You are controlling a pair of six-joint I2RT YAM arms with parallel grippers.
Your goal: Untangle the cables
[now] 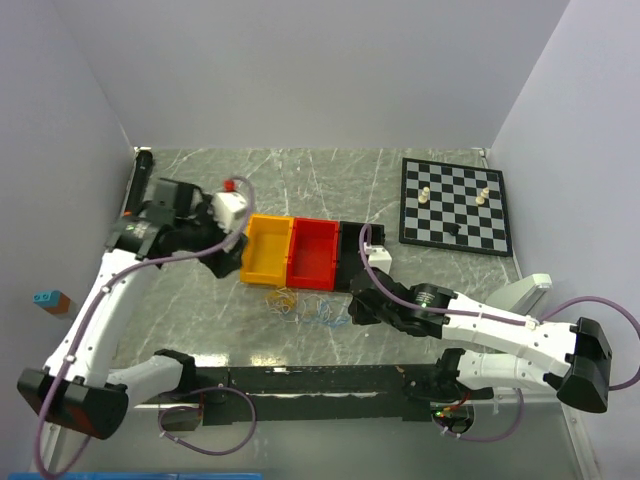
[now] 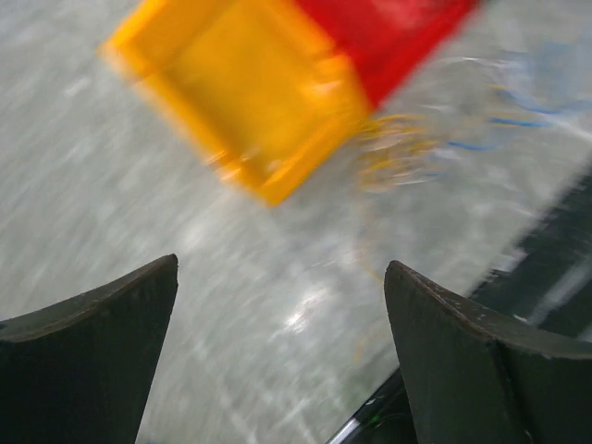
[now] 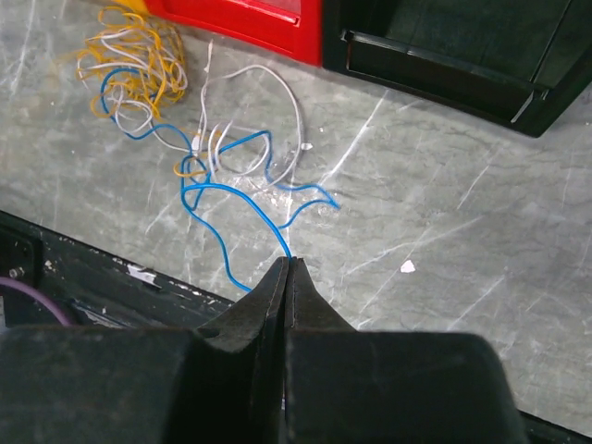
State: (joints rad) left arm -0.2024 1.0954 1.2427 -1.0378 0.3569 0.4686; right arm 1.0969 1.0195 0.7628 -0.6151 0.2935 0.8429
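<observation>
Thin cables lie tangled on the marble table in front of the bins: a yellow coil, a white wire and a blue wire. In the top view the tangle sits below the yellow and red bins. My right gripper is shut on the blue wire, which runs straight into its fingertips; in the top view it is just right of the tangle. My left gripper is open and empty, above bare table left of the bins; its view is blurred and shows the tangle faintly.
A yellow bin, a red bin and a black bin stand in a row mid-table. A chessboard with a few pieces lies at the back right. A black rail runs along the near edge.
</observation>
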